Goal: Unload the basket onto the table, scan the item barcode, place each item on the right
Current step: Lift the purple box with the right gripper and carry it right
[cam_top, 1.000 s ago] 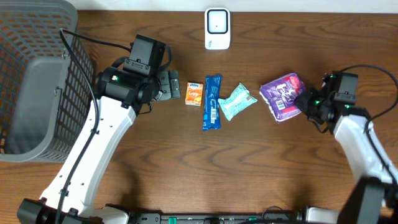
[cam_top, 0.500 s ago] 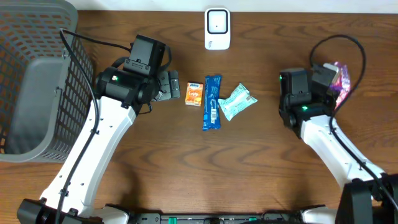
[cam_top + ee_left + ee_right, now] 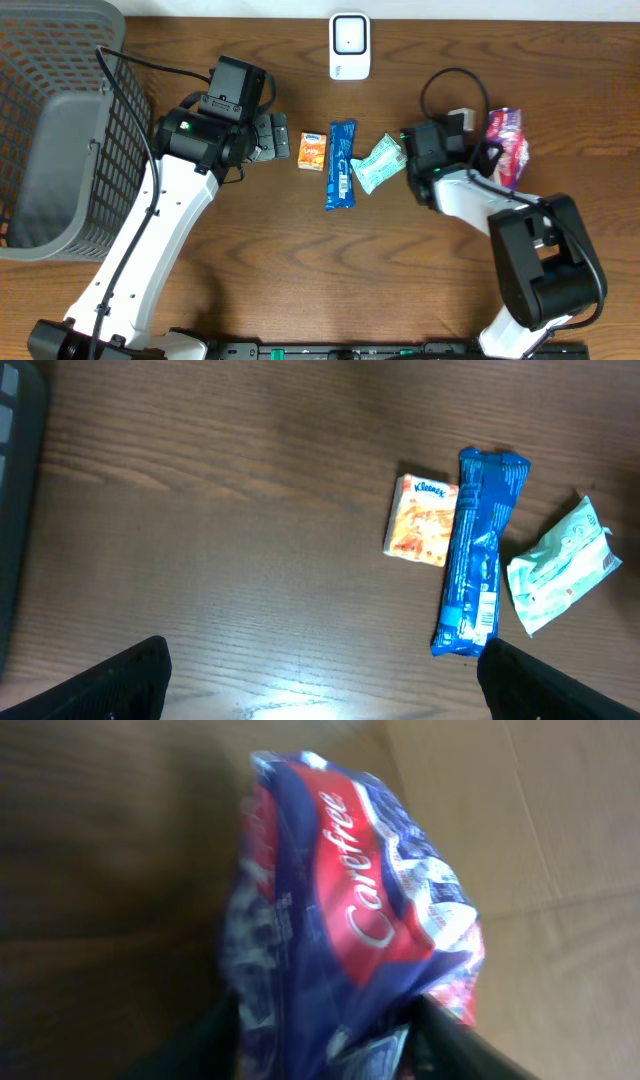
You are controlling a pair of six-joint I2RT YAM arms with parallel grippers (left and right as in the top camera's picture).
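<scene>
The purple-and-red soft plastic Carefree packet (image 3: 340,910) has its lower end between the fingers of your right gripper (image 3: 328,1038). It is over the right side of the brown wooden tabletop (image 3: 300,270), well apart from the white barcode scanner (image 3: 349,45) at the far edge. The fingers flank it on both sides, but these views do not let you tell whether they are pinching it or only standing around it. Your left gripper (image 3: 320,695) is spread wide and empty over bare wood, near the small orange tissue packet (image 3: 422,518).

Expect the Carefree packet to be light, squashy and slick. The film looks crumpled and will likely give and slide under a loose grip. Take hold across a sealed end or the thin edge, and keep the flat printed faces clear for the scanner.

The right wrist view gives you the lettering and creases up close, but no barcode shows there. Only the overhead view places the packet relative to the scanner. The left wrist view misses it entirely, showing just the orange packet, a long blue snack-bar wrapper (image 3: 478,550) and a mint-green pouch (image 3: 560,568).
</scene>
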